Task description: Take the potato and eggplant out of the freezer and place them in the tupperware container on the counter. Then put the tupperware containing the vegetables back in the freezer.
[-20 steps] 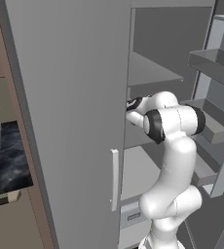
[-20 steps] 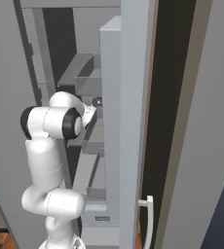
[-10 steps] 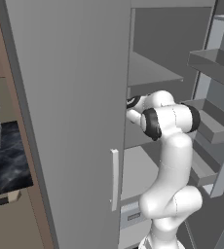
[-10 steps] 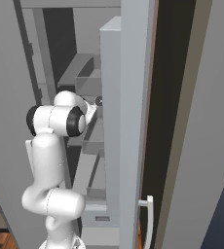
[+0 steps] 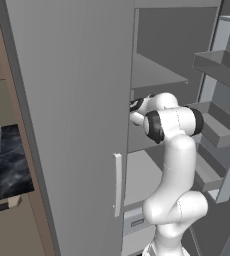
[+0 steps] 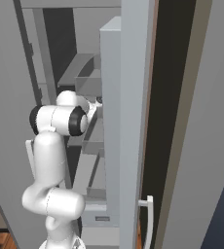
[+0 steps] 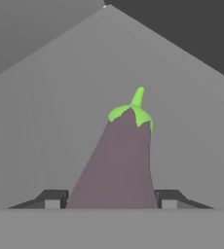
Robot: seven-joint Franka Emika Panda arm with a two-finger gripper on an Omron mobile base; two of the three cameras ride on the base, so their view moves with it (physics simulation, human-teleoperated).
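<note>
Fingertips (image 7: 53, 198) straddle the dull purple green-capped eggplant (image 7: 119, 165) inside the tall grey freezer (image 5: 77, 100), grip unconfirmed; transfer to container pending.

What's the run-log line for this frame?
phase: grasping eggplant | place: inside freezer, door open | pincer: fingers either side of eggplant, grip not confirmed | potato: unseen | next: likely lift out
</note>
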